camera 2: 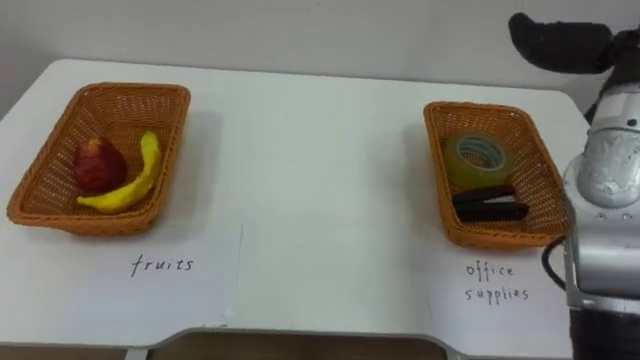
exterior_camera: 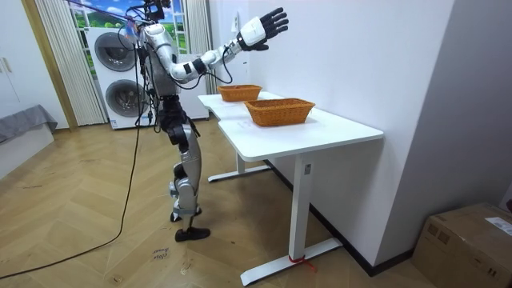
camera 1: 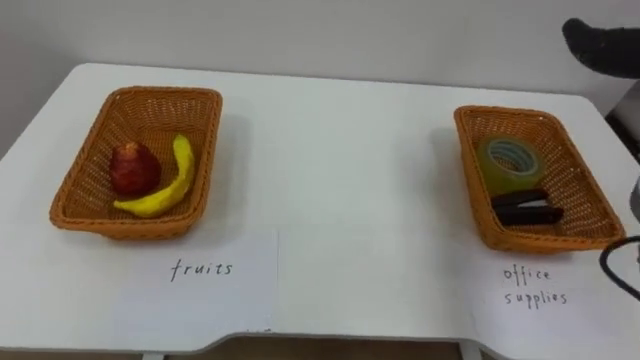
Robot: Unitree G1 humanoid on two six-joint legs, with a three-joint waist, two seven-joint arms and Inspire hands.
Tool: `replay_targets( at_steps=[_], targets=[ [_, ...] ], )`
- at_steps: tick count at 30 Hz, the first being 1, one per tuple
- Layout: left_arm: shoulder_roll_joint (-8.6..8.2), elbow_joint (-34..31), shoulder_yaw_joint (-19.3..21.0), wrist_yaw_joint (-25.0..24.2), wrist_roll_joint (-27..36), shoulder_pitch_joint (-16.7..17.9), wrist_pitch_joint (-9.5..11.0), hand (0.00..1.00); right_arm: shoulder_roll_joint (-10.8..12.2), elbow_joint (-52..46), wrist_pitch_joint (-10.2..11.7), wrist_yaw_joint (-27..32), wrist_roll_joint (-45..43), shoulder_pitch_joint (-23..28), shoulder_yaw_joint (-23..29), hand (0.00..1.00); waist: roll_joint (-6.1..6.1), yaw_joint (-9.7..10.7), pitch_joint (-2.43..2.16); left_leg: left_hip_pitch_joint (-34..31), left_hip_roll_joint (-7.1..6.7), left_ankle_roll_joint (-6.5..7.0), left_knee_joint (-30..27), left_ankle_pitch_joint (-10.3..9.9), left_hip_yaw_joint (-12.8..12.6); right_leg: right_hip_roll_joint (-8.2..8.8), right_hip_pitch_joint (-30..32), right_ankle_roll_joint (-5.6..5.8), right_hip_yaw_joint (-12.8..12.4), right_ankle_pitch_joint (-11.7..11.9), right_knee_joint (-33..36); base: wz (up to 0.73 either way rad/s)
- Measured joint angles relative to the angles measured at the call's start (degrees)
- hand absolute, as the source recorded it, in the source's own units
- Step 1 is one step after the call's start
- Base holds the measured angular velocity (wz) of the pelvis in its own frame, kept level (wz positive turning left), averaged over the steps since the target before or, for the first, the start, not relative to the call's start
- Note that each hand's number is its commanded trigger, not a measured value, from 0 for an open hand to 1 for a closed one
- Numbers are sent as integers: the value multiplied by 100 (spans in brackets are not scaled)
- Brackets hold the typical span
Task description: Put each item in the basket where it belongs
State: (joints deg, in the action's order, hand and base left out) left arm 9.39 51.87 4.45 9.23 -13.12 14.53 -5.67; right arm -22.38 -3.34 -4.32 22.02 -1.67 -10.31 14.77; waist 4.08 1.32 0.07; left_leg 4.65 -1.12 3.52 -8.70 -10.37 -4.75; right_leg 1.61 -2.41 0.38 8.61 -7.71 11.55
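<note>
Left basket (camera 1: 150, 115): rectangular, woven, orange-brown wicker, upright on the white tabletop at the left of the frame, its long side running away from the camera.
- Apple (camera 1: 133, 168): red, rounded, in the near left part of this basket.
- Banana (camera 1: 178, 190): yellow, whole and curved, lying just right of the apple and bending around its near side, touching it or nearly so.

Right basket (camera 1: 575, 170): same make and shape, at the right of the frame, well apart from the first.
- Tape roll (camera 1: 492, 170): pale green, translucent, lying flat in the middle.
- Dark oblong item (camera 1: 528, 208): black, lying crosswise at the near end just beside the roll; its kind is unclear.
</note>
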Motion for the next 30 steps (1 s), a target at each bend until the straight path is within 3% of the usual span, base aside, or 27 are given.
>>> replay_targets(
  at_steps=[7,11,19,24,30],
  targets=[
    [-2,106,1,190,15,87,105,0,2,1,18,511,633,671,295,0,-10,173,-26,80,40,-14,64,-8,-152,-43,17,-8,-73,4,7,-12],
    [-3,110,57,264,8,193,164,0,5,1,225,716,1066,994,657,0,4,205,-30,108,57,-28,98,-16,-268,-75,35,-16,-211,8,-5,-15],
    [2,138,216,368,-10,343,197,0,48,140,379,1164,1326,1670,1049,0,47,360,-1,114,49,-30,82,-33,-324,-82,65,-40,-300,-8,1,-5],
    [-14,135,213,377,10,354,197,0,280,277,429,1513,2272,2032,1146,0,20,385,-17,114,58,-32,99,-34,-399,-108,128,-43,-392,-16,-83,-7],
    [-17,130,234,432,165,338,201,0,304,792,467,1914,3101,2109,1394,0,9,496,-16,122,59,-33,105,-41,-402,-110,136,-42,-386,-17,-82,0]
  ],
)
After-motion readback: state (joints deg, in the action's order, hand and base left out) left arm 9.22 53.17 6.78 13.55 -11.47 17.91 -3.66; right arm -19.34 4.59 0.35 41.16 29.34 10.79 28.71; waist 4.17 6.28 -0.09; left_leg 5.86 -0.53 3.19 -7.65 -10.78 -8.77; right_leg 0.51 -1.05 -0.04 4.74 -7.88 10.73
